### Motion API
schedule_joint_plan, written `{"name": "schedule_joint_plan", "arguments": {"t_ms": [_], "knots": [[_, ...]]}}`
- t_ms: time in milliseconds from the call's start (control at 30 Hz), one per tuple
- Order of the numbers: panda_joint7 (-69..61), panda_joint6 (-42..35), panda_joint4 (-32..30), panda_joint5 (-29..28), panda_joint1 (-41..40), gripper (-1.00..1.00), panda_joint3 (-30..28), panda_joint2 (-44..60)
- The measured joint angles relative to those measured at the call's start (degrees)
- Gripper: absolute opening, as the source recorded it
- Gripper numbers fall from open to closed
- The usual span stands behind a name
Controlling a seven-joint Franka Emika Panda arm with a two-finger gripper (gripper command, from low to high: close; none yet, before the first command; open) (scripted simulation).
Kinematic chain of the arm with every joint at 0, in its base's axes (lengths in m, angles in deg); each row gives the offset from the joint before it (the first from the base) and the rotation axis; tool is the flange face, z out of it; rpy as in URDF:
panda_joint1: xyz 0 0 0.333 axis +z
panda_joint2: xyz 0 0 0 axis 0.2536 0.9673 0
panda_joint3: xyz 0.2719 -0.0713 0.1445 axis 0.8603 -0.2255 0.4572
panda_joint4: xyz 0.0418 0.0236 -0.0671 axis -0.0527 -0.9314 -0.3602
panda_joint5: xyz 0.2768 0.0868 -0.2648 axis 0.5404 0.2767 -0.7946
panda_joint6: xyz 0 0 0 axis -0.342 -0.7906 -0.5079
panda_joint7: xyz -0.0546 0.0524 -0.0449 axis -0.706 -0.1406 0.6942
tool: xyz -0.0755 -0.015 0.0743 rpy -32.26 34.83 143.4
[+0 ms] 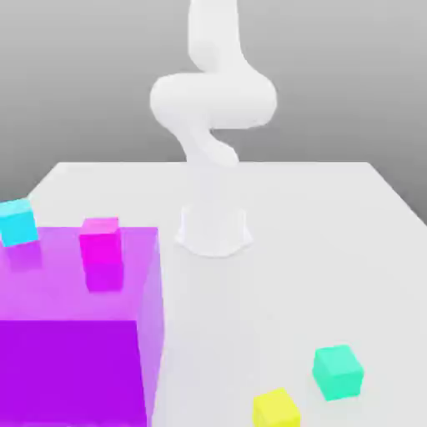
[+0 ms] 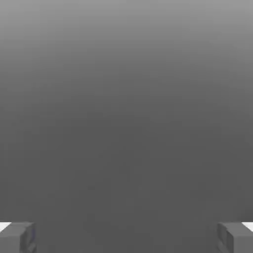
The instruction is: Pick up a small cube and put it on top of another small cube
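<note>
Several small cubes lie on the white table. A teal cube and a yellow cube sit close together near the front on the exterior view's right. A cyan cube rests at the far left. A magenta cube stands by the far edge of a big purple block; I cannot tell whether it is on it or behind it. In the hand view my gripper is open, its grey fingertips far apart with nothing between them, facing plain grey background.
A large glossy purple block takes up the front left of the table. The white arm rises from its base at the table's middle and bends upward out of the frame.
</note>
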Motion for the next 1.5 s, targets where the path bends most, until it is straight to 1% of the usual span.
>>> {"name": "schedule_joint_plan", "arguments": {"t_ms": [300,600,833,967,1000,1233,1400,1500], "knots": [[5.67,8.16,-4.38,-2.41,0.52,0.0,6.9,18.98],[12.29,16.1,-8.65,-6.25,3.28,0.0,11.92,37.75],[16.51,22.62,-11.68,-8.13,7.28,0.0,12.95,52.19],[19.97,28.73,-10.49,-12.36,10.43,0.0,9.36,60.52],[20.76,30.35,-10.08,-13.4,11.49,-1.0,8.09,62.58],[21.05,30.79,-9.99,-13.75,11.7,-1.0,7.83,63.1],[16.74,23.86,-11.8,-8.17,8.76,-1.0,11.89,54.24],[11.35,20.97,-10.64,-7.15,6.22,-1.0,12.12,52.6]]}}
